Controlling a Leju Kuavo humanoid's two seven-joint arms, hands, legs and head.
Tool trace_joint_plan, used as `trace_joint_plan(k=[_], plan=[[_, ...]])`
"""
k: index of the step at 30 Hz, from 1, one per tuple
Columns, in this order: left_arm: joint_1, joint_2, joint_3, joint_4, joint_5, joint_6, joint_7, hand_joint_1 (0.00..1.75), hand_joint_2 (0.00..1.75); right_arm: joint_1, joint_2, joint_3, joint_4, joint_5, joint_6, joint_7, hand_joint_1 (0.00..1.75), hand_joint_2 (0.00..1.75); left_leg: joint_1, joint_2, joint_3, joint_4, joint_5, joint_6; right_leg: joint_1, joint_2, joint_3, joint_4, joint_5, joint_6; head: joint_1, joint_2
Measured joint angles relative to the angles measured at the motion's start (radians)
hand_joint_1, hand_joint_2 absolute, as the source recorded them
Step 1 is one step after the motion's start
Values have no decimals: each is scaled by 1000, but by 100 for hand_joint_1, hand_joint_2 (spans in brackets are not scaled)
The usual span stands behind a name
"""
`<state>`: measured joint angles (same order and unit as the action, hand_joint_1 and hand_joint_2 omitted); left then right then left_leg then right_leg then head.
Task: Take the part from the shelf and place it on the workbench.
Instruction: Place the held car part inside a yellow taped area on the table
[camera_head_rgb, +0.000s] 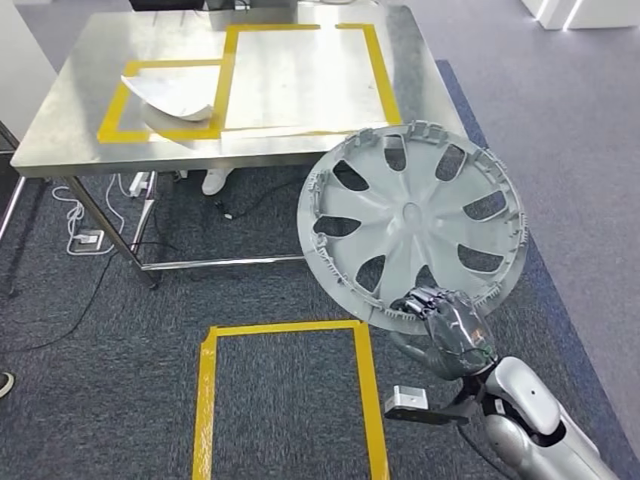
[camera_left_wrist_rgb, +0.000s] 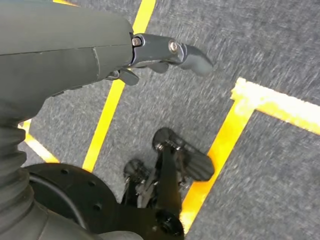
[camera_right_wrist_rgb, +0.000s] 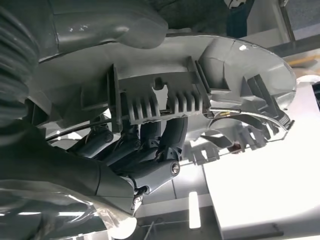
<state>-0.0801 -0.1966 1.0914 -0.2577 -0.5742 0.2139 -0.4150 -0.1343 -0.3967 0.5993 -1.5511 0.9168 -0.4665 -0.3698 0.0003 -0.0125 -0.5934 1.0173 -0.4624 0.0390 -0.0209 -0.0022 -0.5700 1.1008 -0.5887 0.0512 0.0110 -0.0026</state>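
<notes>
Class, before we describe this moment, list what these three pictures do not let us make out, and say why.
- Head view: the right hand covers part of the wheel cover rim.
- Head view: the workbench far side is cut off by the edge.
- Left wrist view: the left hand fingers are tucked behind the thumb; the floor is blurred.

right hand (camera_head_rgb: 451, 330) lower right of frame, arm reaching up, fingers clamped on wheel cover (camera_head_rgb: 411, 222) rim | left hand (camera_left_wrist_rgb: 166, 52) hanging, fingers apart

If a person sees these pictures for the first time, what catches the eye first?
The large grey wheel cover, gripped at its near rim by the right hand, hangs over the carpet just before the workbench. Behind it, yellow tape rectangles mark the metal top, and a curled white sheet lies in the left one.
</notes>
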Motion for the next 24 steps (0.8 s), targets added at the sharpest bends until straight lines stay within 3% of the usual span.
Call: trace_joint_plan(k=[2, 3, 4, 5, 7, 8, 9, 12, 14, 16, 18, 19, 20, 22, 23, 24], plan=[[-1, 0, 0, 0, 0, -4, 0, 0, 175, 0, 0, 0, 0, -1, 0, -1, 175, 175, -1, -1, 11, -1, -10, 6, 1, 1, -91, 139, -37, 5, 4, 0], [0, -1, 0, 0, 0, -5, 0, 0, 175, 1, 0, 0, 0, 0, 0, -2, 175, 175, -1, -1, 18, -1, -17, 7, 1, 1, -130, 186, -36, 7, 4, 0], [0, -1, 0, 0, 0, -6, 0, 0, 175, 3, 0, 1, 0, 0, 0, -3, 175, 175, -2, -1, 27, -1, -25, 7, 1, 1, -152, 195, -15, 7, 4, 0], [0, -1, 0, 0, 0, -7, 0, 0, 175, 4, 0, 1, 0, -1, 0, -4, 175, 175, -2, -2, 39, -1, -34, 6, 0, 0, -153, 163, 27, 7, 5, 0], [1, -2, 0, 0, 0, -8, 0, 0, 175, 5, 0, 1, 0, -2, 0, -3, 175, 175, -3, -3, 63, -1, -54, 0, 1, 0, -114, 39, 120, 2, 6, 0], [1, -2, 0, 0, 0, -8, 0, 0, 175, 4, 1, 1, 0, -2, 0, -3, 175, 175, -4, -4, 70, 1, -63, -4, 2, 0, -89, -14, 143, -1, 6, 0], [0, -2, 0, 0, 0, -8, 0, 0, 175, 3, 1, 1, 0, -2, 0, -3, 175, 175, -6, -4, 72, 3, -69, -8, 3, 0, -73, -46, 148, -6, 5, 0], [-3, -1, 0, 1, 0, -8, 0, 0, 175, 2, 2, 1, -1, -2, 0, -4, 175, 175, -7, -3, 73, 0, -80, -19, 4, 3, -57, -67, 124, -26, 4, 0], [-4, 0, 0, 1, 0, -8, 0, 0, 175, 1, 3, 1, -1, -3, 0, -4, 175, 175, -6, -1, 65, 29, -99, -31, 1, 2, -45, -74, 117, -37, 3, 0], [-6, 0, 0, 1, 0, -8, 0, 0, 175, -1, 4, 1, -1, -3, 0, -4, 175, 175, -2, 0, 11, 131, -136, -42, -1, -1, -32, -78, 107, -45, 0, 0], [-4, 0, 0, 2, 0, -8, 1, 0, 175, -2, 6, 1, -1, -2, 0, -6, 175, 175, 2, 0, -68, 252, -165, -47, -1, -1, -19, -78, 95, -48, -1, 0], [-2, 0, 0, 2, 0, -8, 2, 0, 175, -1, 6, 1, -1, -2, 0, -6, 175, 175, 3, 0, -94, 280, -157, -47, -1, 0, -10, -78, 87, -48, -1, 0], [0, 0, 0, 2, 0, -9, 2, 0, 175, 0, 6, 1, -1, -2, 1, -7, 175, 175, 4, 0, -103, 274, -129, -46, -1, 1, 2, -78, 80, -47, -1, 0], [1, 1, 0, 2, 0, -10, 2, 0, 175, 1, 7, 1, -1, -3, 1, -7, 175, 175, 3, 0, -78, 173, -34, -41, -1, 2, 26, -78, 62, -42, -1, 0], [1, 1, 0, 2, 0, -11, 3, 0, 175, 0, 8, 1, -1, -4, 1, -7, 175, 175, 1, 0, -61, 122, 0, -36, 0, 3, 36, -79, 54, -37, -1, 0], [0, 1, 0, 2, 0, -11, 3, 0, 175, -1, 9, 1, -1, -5, 1, -7, 175, 175, -2, 0, -45, 80, 16, -31, 1, 3, 41, -79, 48, -31, -1, 0]])
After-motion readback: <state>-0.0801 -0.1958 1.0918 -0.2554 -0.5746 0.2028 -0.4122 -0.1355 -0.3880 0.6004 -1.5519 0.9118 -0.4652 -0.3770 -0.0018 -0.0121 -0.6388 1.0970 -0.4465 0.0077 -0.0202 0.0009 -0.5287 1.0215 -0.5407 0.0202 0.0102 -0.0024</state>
